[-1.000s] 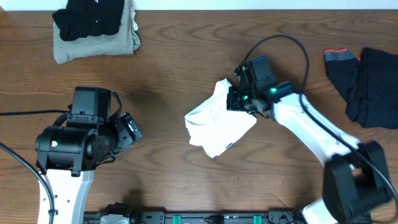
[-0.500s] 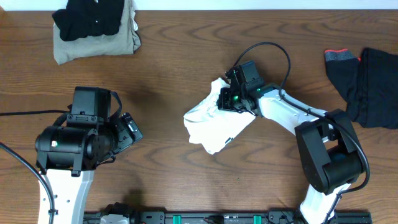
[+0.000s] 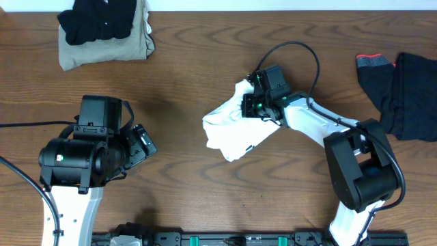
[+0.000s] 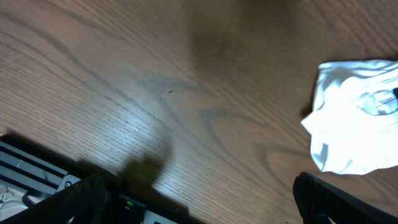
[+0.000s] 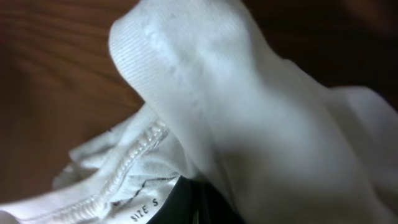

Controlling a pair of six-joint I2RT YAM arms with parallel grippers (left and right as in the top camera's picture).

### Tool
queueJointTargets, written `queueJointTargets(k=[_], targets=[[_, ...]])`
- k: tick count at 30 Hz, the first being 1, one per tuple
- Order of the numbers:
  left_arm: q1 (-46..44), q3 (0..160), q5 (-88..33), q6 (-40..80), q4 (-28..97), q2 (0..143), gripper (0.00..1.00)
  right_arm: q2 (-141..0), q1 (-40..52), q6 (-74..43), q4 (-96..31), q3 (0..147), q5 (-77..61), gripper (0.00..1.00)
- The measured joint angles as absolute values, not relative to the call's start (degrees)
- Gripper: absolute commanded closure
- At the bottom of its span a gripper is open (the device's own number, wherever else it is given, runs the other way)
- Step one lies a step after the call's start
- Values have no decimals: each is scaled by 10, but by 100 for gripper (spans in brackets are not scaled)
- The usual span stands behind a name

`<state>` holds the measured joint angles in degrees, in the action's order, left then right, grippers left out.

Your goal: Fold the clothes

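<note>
Crumpled white shirt [image 3: 232, 134], seemingly rib-collared, pinched in right hand [image 3: 248, 107].

White links [image 3: 308, 123], black joints [image 3: 75, 160], black cables [image 3: 295, 44], green lights [image 3: 257, 105]

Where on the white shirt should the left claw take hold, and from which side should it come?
Grip the lower-left edge of the white shirt, coming in low from the left. The right claw is shut on its bunched upper part, while that edge lies flat on the table, facing the open left claw.
</note>
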<state>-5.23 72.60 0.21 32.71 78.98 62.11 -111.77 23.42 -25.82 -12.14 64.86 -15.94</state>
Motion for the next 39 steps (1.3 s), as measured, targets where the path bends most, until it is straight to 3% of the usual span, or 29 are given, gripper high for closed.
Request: queueJointTargets(k=[5, 12, 14, 16, 18, 24, 27, 29, 39], targets=[[-52, 726, 2, 327, 791, 621, 2, -1118, 191, -248, -141, 653, -152, 99], [-52, 726, 2, 327, 790, 621, 2, -1109, 127, -245, -169, 656, -176, 96], [-52, 726, 2, 327, 790, 621, 2, -1093, 124, -245, -178, 656, -178, 85], [-52, 726, 2, 327, 787, 621, 2, -1063, 124, -242, -185, 655, -180, 56], [-52, 726, 2, 327, 783, 622, 2, -1019, 125, -239, -197, 655, -182, 50], [-52, 726, 2, 327, 779, 633, 2, -906, 133, -227, -298, 660, -189, 66], [-52, 726, 2, 327, 777, 641, 2, -910, 157, -216, -335, 657, -192, 89], [-52, 726, 2, 327, 774, 646, 2, -921, 173, -213, -329, 649, -193, 99], [-52, 726, -3, 327, 774, 658, 2, -1006, 273, -263, -198, 573, -167, 97]])
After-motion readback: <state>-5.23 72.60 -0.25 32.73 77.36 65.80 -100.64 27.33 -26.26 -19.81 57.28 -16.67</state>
